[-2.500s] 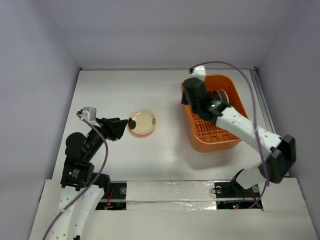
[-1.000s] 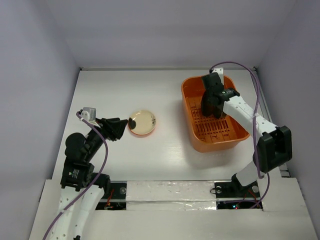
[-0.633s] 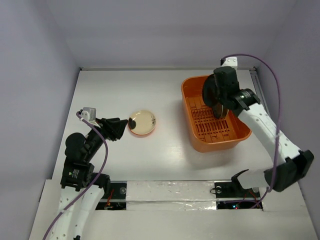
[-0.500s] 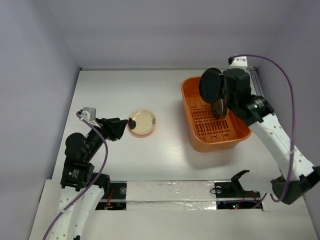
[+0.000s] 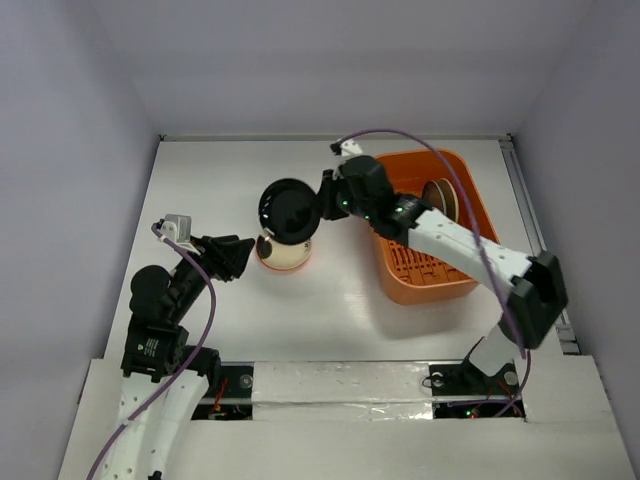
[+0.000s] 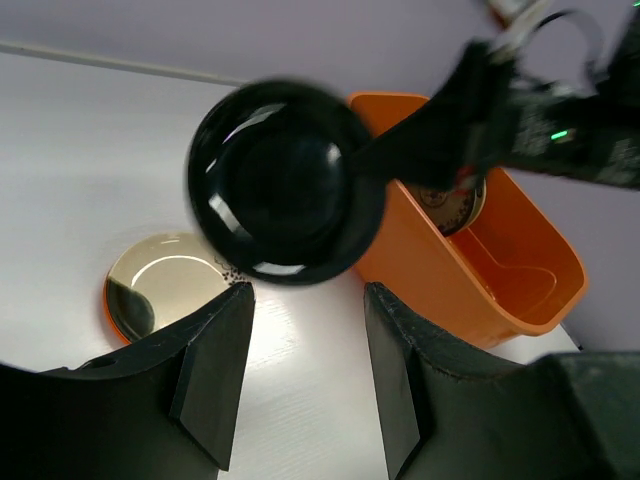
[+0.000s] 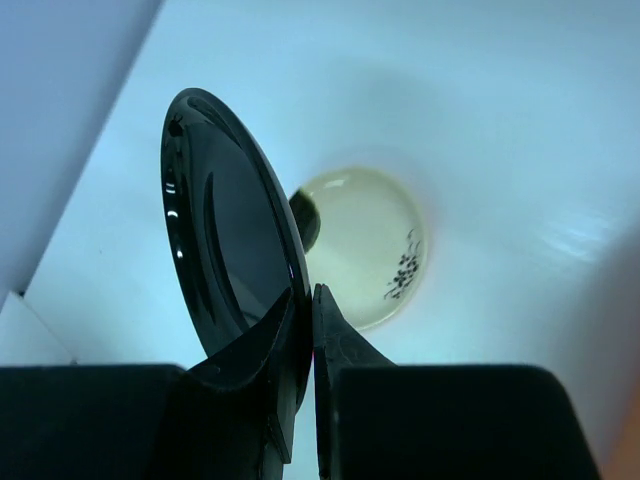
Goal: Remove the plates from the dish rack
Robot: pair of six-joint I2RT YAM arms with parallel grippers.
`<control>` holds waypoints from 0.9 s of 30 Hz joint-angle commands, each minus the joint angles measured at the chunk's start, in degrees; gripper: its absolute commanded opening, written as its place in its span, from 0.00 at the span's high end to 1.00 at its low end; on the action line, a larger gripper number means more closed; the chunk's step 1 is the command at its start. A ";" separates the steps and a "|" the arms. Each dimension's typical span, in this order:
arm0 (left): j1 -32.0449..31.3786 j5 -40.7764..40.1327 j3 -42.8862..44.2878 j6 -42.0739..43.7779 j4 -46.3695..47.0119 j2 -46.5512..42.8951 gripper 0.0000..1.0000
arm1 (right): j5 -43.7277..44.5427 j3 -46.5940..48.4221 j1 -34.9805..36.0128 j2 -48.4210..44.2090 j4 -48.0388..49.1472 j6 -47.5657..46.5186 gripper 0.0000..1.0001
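Note:
My right gripper (image 5: 318, 203) is shut on the rim of the black plate (image 5: 288, 210) and holds it on edge in the air, left of the dish rack (image 5: 392, 262). The black plate hangs just above the cream plate (image 5: 283, 252), which lies flat on the table with an orange-red edge showing round it. In the right wrist view my fingers (image 7: 305, 300) pinch the black plate (image 7: 225, 250) over the cream plate (image 7: 365, 250). Two more plates stand on edge in the rack. My left gripper (image 5: 240, 256) is open and empty, just left of the cream plate (image 6: 165, 295).
The orange rack (image 6: 470, 270) stands at the right of the table, near the right wall. The left wrist view shows the black plate (image 6: 285, 195) in front of the rack, with the cream plate on the white table by my left gripper (image 6: 305, 370).
My right gripper has lifted the black plate out of the rack and carried it left, to just above the cream plate. The left arm has not moved.

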 commanded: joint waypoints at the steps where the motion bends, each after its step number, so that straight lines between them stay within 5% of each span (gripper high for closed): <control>1: 0.33 -0.21 -0.11 -0.16 2.15 -0.19 0.55 | -8.01 0.44 0.40 5.42 10.66 7.26 1.00; 20: 0.33 0.14 -0.20 -0.16 2.23 -0.45 0.55 | -6.27 3.78 1.46 25.04 9.28 10.44 0.91; 27: 0.33 0.14 -0.28 -0.16 2.23 -0.54 0.55 | -2.32 2.38 1.46 23.12 7.53 9.83 0.46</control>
